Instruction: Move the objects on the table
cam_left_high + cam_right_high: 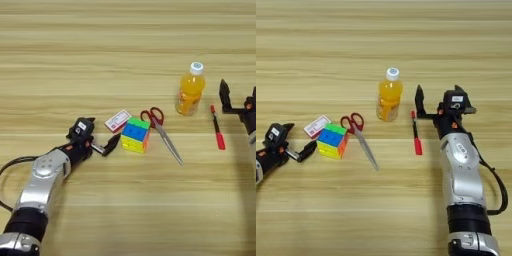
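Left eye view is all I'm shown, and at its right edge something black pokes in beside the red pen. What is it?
Observer: That is the right gripper. The right eye view shows it whole, on a silver forearm that runs down to the bottom edge.
Operator: Is it holding anything?
Observer: No. Both of its fingers show there, spread open with only the table between them. The red pen lies outside that gap, by the leftmost finger.
Operator: Anything else out that way?
Observer: A black cable loops along the forearm's right side.
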You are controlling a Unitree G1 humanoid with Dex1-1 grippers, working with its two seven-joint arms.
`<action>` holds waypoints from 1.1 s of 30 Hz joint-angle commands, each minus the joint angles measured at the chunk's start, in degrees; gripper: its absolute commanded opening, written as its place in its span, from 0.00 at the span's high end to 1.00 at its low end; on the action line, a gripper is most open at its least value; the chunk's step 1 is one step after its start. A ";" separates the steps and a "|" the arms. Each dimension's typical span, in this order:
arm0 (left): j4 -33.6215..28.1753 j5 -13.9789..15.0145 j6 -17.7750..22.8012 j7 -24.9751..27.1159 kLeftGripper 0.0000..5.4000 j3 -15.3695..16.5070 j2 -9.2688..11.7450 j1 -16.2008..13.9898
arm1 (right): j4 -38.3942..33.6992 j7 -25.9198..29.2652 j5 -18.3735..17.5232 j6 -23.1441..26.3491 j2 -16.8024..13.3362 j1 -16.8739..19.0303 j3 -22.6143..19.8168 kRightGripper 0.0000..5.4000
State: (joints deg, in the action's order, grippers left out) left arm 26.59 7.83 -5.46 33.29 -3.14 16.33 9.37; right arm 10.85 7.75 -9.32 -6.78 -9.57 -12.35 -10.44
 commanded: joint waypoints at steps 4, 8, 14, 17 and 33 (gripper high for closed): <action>4.11 -1.58 0.98 0.27 0.01 -1.32 -0.87 -0.26 | -1.16 -0.54 -0.01 0.95 0.43 0.66 -0.17 0.00; 5.20 -1.67 0.61 0.47 0.01 -1.51 -1.06 0.75 | -1.29 -0.59 0.00 1.06 0.50 0.67 -0.23 0.00; 6.69 -2.76 -0.02 1.51 0.01 -2.86 -1.29 2.56 | -1.42 -0.74 -0.04 1.21 0.50 0.61 -0.37 0.00; 7.26 -3.37 -0.18 1.96 0.01 -3.73 -1.43 3.16 | -1.52 -0.86 -0.05 1.24 0.54 0.62 -0.41 0.00; 11.73 -3.78 -1.16 2.14 0.01 -4.01 -1.47 5.93 | -1.70 -1.10 -0.64 1.92 0.68 0.50 -0.60 0.00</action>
State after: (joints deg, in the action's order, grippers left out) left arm 35.49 5.87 -8.08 35.59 -6.52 15.02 16.62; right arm 9.81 6.77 -9.61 -5.66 -8.95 -12.32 -10.74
